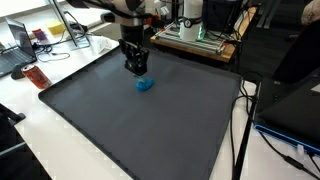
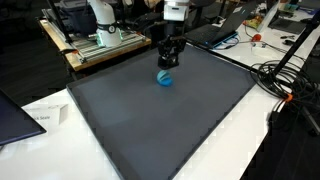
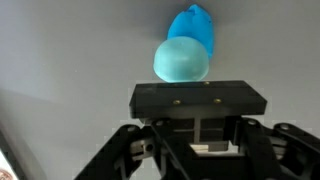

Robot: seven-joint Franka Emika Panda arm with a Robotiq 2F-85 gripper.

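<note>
My gripper (image 1: 136,70) hangs low over the far part of a dark grey mat (image 1: 120,130), pointing straight down. Well below its fingertips sits a small blue object (image 1: 146,85), right at mat level, and both exterior views show it below the gripper's (image 2: 167,66) lower end. In the wrist view a pale teal round thing shows with the deeper blue object beyond it, centred just past the gripper (image 3: 199,90). A black bar across the gripper hides the fingertips there. The jaws stand drawn in on something above the blue object (image 2: 165,79).
The mat (image 2: 150,130) covers most of a white table. Behind it stands a metal frame with equipment (image 1: 195,35). Cables (image 2: 285,85) trail along one side, a laptop (image 2: 15,115) lies near another edge, and a red item (image 1: 30,76) rests by a mat corner.
</note>
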